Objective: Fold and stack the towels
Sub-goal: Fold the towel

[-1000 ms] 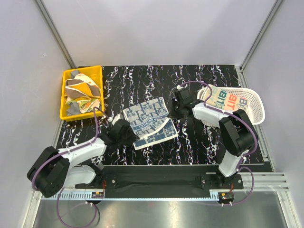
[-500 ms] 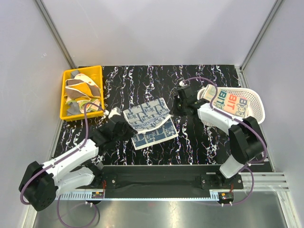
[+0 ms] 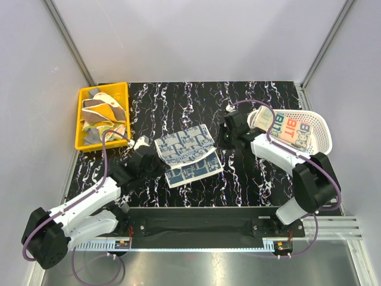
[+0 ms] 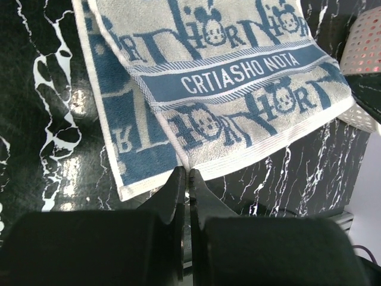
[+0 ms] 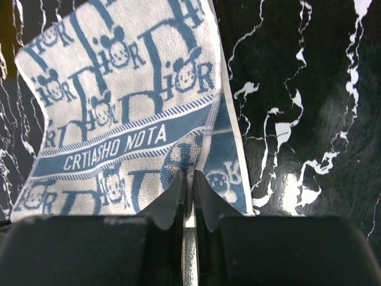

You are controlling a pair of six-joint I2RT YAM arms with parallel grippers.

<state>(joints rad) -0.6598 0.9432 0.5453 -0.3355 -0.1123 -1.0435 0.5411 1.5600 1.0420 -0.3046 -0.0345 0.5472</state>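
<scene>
A robot lab cell: white panel walls [image 3: 196, 42] in aluminium framing [image 3: 69, 43] enclose a black marbled tabletop [image 3: 178, 101], two arms [image 3: 89, 201] bolted to a bottom rail [image 3: 196, 225].

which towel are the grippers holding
The blue-white patterned towel mid-table, pinched by left gripper and right gripper; the lettered towel lies in the white basket, the other towels in the yellow bin.

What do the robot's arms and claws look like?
The left arm and right arm have white links between chunky black joints, each with a purple cable looped alongside. The left claw and right claw are black, each with two tapered prongs.
</scene>
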